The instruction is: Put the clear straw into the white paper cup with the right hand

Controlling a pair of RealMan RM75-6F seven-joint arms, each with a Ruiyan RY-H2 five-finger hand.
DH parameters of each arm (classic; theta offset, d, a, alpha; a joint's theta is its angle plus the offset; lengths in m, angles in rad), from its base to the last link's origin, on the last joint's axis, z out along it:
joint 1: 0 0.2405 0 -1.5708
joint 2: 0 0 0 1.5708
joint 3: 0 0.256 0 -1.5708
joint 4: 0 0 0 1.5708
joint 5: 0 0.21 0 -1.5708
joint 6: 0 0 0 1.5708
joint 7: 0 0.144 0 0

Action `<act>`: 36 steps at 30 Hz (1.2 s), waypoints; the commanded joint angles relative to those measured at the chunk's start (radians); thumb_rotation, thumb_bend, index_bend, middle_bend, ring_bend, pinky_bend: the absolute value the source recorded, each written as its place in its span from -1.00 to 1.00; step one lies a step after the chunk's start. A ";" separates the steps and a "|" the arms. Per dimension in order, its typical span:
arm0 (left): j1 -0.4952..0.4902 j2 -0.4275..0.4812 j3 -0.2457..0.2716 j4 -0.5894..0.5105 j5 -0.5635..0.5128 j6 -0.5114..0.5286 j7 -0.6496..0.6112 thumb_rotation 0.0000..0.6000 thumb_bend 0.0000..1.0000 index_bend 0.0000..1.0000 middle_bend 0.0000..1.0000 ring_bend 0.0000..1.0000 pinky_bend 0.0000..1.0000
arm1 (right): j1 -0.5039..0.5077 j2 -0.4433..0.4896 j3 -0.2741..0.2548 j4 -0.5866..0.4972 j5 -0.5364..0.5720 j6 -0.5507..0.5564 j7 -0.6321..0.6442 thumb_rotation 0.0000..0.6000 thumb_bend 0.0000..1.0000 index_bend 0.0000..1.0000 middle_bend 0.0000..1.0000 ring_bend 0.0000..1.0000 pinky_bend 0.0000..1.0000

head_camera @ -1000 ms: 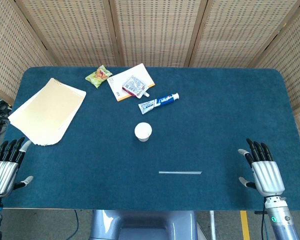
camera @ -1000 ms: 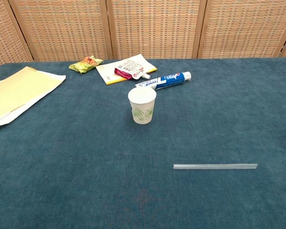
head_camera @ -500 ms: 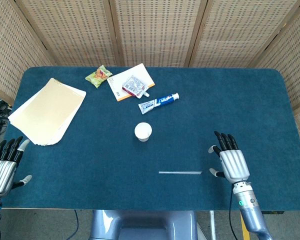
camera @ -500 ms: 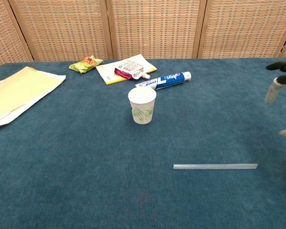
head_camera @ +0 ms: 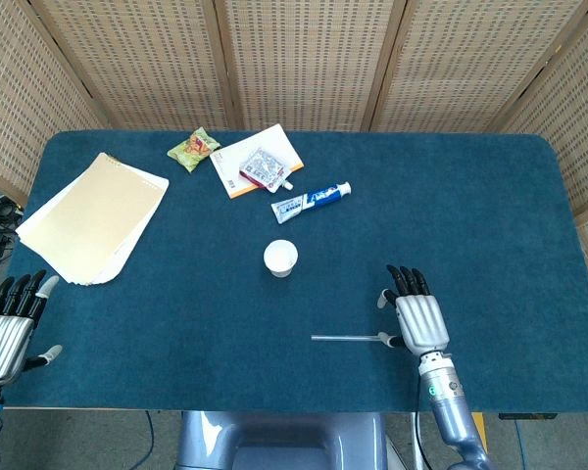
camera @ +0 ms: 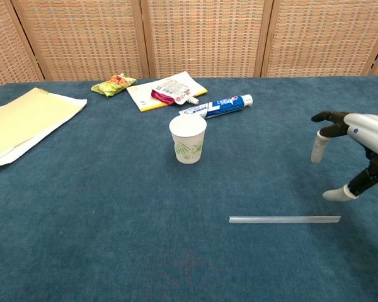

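The clear straw (head_camera: pixel 348 338) (camera: pixel 284 219) lies flat on the blue table, right of and nearer than the white paper cup (head_camera: pixel 280 258) (camera: pixel 188 138), which stands upright with a leaf print. My right hand (head_camera: pixel 416 313) (camera: pixel 356 151) hovers open, fingers spread, just above the straw's right end without touching it. My left hand (head_camera: pixel 8 328) hovers open at the table's near left edge, seen only in the head view.
Far behind the cup lie a toothpaste tube (head_camera: pixel 311 202), a booklet with a red-white pouch (head_camera: pixel 265 168) on it, and a green snack packet (head_camera: pixel 193 149). A stack of yellow paper (head_camera: pixel 93 215) covers the far left.
My right hand has travelled left from the table's right side to the straw's right end, still open. The left hand, straw and cup have stayed put.
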 commanded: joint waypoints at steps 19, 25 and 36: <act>0.002 0.003 -0.003 0.003 -0.002 0.007 -0.011 1.00 -0.83 -1.00 -1.00 -1.00 -1.00 | 0.016 -0.109 -0.026 0.036 0.069 0.004 -0.017 1.00 -0.48 0.01 -0.70 -1.00 -1.00; 0.002 0.006 -0.004 0.000 -0.004 0.008 -0.012 1.00 -0.83 -1.00 -1.00 -1.00 -1.00 | 0.021 -0.138 -0.024 0.044 0.084 0.007 -0.024 1.00 -0.47 0.01 -0.69 -1.00 -1.00; 0.001 0.007 -0.007 0.000 -0.012 0.003 -0.015 1.00 -0.83 -1.00 -1.00 -1.00 -1.00 | 0.036 -0.181 -0.017 0.080 0.104 -0.004 -0.018 1.00 -0.46 0.05 -0.67 -1.00 -1.00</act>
